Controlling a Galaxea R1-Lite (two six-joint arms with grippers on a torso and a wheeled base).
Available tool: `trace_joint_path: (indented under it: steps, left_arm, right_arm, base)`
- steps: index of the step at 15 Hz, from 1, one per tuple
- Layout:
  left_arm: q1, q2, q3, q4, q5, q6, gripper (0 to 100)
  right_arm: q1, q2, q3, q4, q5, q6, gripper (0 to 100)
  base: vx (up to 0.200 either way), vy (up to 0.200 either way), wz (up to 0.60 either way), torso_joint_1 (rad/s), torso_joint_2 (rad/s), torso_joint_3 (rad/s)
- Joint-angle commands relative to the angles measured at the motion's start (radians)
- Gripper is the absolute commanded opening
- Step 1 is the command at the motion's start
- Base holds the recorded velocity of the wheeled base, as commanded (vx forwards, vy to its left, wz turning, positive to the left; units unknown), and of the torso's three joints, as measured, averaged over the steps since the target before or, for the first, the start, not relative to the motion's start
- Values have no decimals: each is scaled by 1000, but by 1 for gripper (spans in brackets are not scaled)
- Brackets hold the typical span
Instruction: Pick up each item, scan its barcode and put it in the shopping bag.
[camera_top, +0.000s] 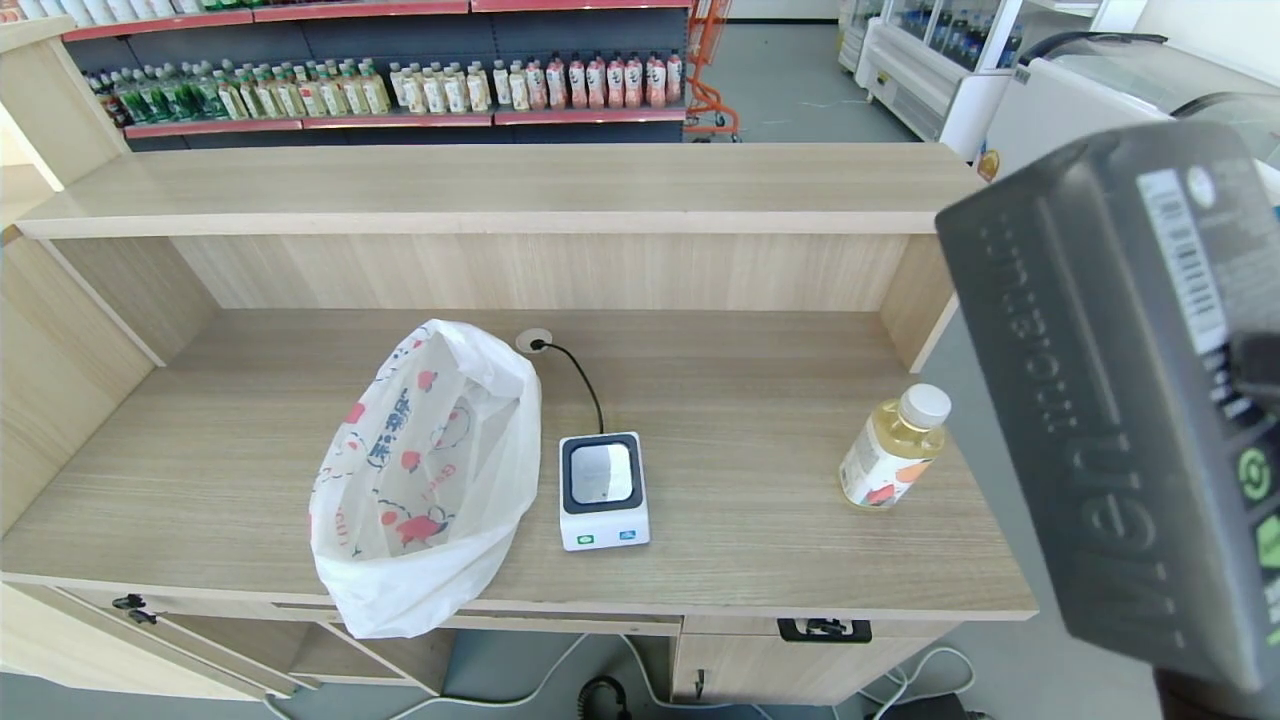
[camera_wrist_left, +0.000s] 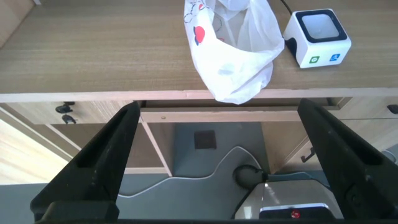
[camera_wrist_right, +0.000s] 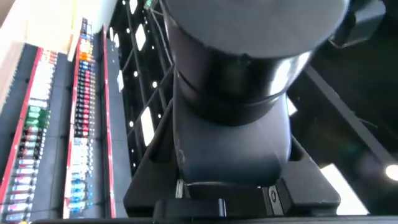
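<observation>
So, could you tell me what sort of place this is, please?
Most likely a shop checkout: a barcode scanner and shopping bag sit on the wooden counter, with shelves of bottled drinks behind.

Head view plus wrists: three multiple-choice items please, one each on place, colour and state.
1. The bag and scanner sit on the counter. Where is the dark container?
A) between them
B) inside the bag
C) raised in the air at the robot's right

2. What colour is the bottle's cap?
A) white
B) red
C) green

3. How is the left gripper?
A) shut on the bag
B) open and empty
C) shut on the bottle

Answers:
1 C: it hangs close to the camera, clear of the counter.
2 A: a white cap tops the yellowish drink.
3 B: its fingers stand wide apart with nothing between them.
</observation>
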Motion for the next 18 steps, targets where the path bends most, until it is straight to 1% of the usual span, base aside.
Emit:
trace_joint_path:
  steps: [1, 3, 4, 6, 18]
  left_arm:
    - [0, 0, 0, 0, 0, 0, 100]
    - [0, 0, 0, 0, 0, 0, 100]
    - [0, 0, 0, 0, 0, 0, 100]
    - [0, 0, 0, 0, 0, 0, 100]
    - [0, 0, 0, 0, 0, 0, 100]
  right_arm:
    - [27, -14, 1, 35, 29, -19, 0]
    - [38, -17, -2, 102, 96, -56, 0]
    - [83, -17, -2, 156, 98, -98, 0]
    - [101, -23, -2, 196, 99, -124, 0]
    - [86, -76, -1, 219, 112, -121, 0]
  base:
    - [0, 0, 0, 0, 0, 0]
    - [0, 0, 0, 0, 0, 0]
    - [0, 0, 0, 0, 0, 0]
    - [0, 0, 0, 0, 0, 0]
    - [0, 0, 0, 0, 0, 0]
